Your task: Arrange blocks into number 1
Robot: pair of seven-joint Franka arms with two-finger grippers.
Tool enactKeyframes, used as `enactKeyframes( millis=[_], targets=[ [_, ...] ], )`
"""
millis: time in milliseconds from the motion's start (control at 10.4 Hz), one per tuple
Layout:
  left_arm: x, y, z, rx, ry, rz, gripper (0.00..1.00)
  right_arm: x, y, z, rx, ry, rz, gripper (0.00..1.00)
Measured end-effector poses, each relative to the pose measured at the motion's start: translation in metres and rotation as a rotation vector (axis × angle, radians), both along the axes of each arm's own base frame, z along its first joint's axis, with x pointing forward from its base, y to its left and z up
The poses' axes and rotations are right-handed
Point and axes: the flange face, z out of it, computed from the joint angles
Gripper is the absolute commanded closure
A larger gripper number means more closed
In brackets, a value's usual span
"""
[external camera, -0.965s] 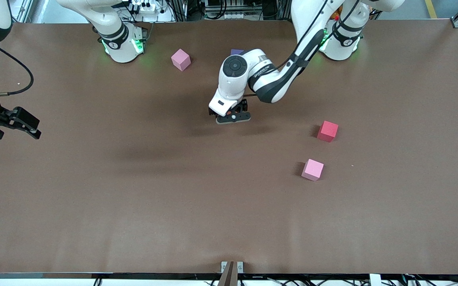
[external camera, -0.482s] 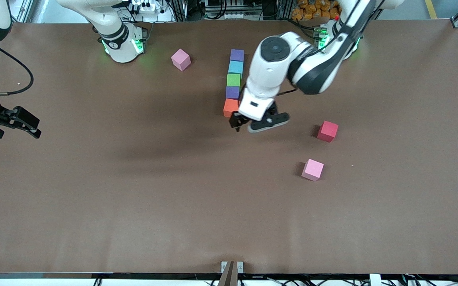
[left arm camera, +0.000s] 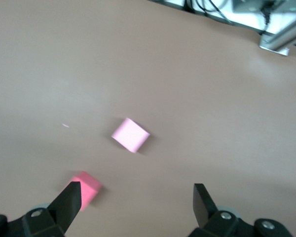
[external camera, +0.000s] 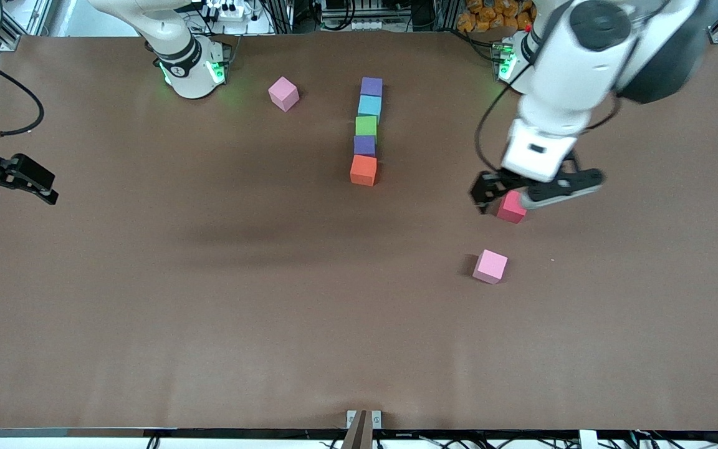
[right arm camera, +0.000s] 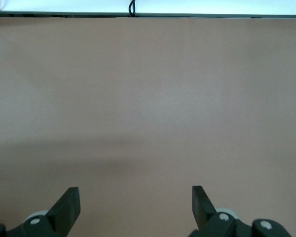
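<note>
**Column of five laid down, left end effector over red block, three blocks loose**

Nearest the front camera: a pink block (external camera: 490,266) sits alone on the worktop (external camera: 209,324), toward the left arm's end, well clear of the near edge. It also shows in the left wrist view (left arm camera: 130,135).

Next farther: the red block (external camera: 511,209), just beside that pink one but not touching. Left end effector (external camera: 533,193) hangs over it, fingers spread wide, nothing between them. In the left wrist view the red block (left arm camera: 86,187) sits beside one finger (left arm camera: 69,200), not centred in the gap.

Right end effector (external camera: 13,181) is off at the worktop edge on the right arm's end, waiting. Its wrist view shows the fingers (right arm camera: 69,205) apart over bare worktop, holding nothing.

Mid worktop, the column runs straight away from the front camera. Orange block (external camera: 364,170) is nearest, then a purple block (external camera: 364,145), green block (external camera: 366,126), light blue block (external camera: 370,105), and a second purple block (external camera: 371,86) at the end toward the robots' edge. Neighbours touch or nearly touch, and the line leans slightly toward the left arm's end as it recedes.

Farthest stray: a second pink block (external camera: 283,93), turned at an angle, near the robots' edge between the column and the right arm's base (external camera: 187,68).
</note>
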Motion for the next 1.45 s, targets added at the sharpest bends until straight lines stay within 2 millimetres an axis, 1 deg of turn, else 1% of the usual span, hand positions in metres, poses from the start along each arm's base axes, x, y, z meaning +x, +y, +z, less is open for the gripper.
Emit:
enactKeyframes(
  millis=[96, 289, 386, 482, 579, 675, 772, 868, 1061, 1158, 1447],
  targets=[
    [0.002, 0.029, 0.018, 0.014, 0.02, 0.002, 0.0, 0.0, -0.004, 0.003, 0.001, -0.003, -0.013, 0.0],
    [0.008, 0.079, 0.052, 0.036, 0.035, -0.008, 0.0, -0.001, -0.018, 0.01, 0.003, -0.014, -0.056, 0.0],
    [0.014, 0.111, 0.062, 0.038, 0.037, -0.026, 0.0, -0.002, -0.022, 0.012, 0.003, -0.018, -0.066, 0.0],
    [0.017, 0.147, 0.068, 0.028, 0.048, -0.043, 0.0, -0.002, -0.022, 0.013, 0.004, -0.018, -0.071, 0.0],
    [0.017, 0.174, 0.071, 0.022, 0.064, -0.062, 0.0, -0.002, -0.022, 0.014, 0.004, -0.018, -0.074, 0.0],
    [0.016, 0.189, 0.074, 0.023, 0.077, -0.075, 0.0, -0.002, -0.022, 0.014, 0.004, -0.018, -0.075, 0.0],
    [0.014, 0.195, 0.08, 0.025, 0.087, -0.078, 0.0, -0.002, -0.023, 0.014, 0.005, -0.019, -0.077, 0.0],
    [0.011, 0.196, 0.088, 0.025, 0.095, -0.076, 0.0, -0.002, -0.023, 0.014, 0.005, -0.019, -0.078, 0.0],
    [0.004, 0.194, 0.101, 0.027, 0.094, -0.079, 0.0, -0.002, -0.023, 0.014, 0.005, -0.018, -0.079, 0.0],
    [0.001, 0.194, 0.104, 0.028, 0.093, -0.079, 0.0, -0.002, -0.023, 0.014, 0.005, -0.018, -0.08, 0.0],
    [0.0, 0.199, 0.105, 0.029, 0.095, -0.081, 0.0, -0.002, -0.024, 0.014, 0.005, -0.018, -0.081, 0.0]
  ],
)
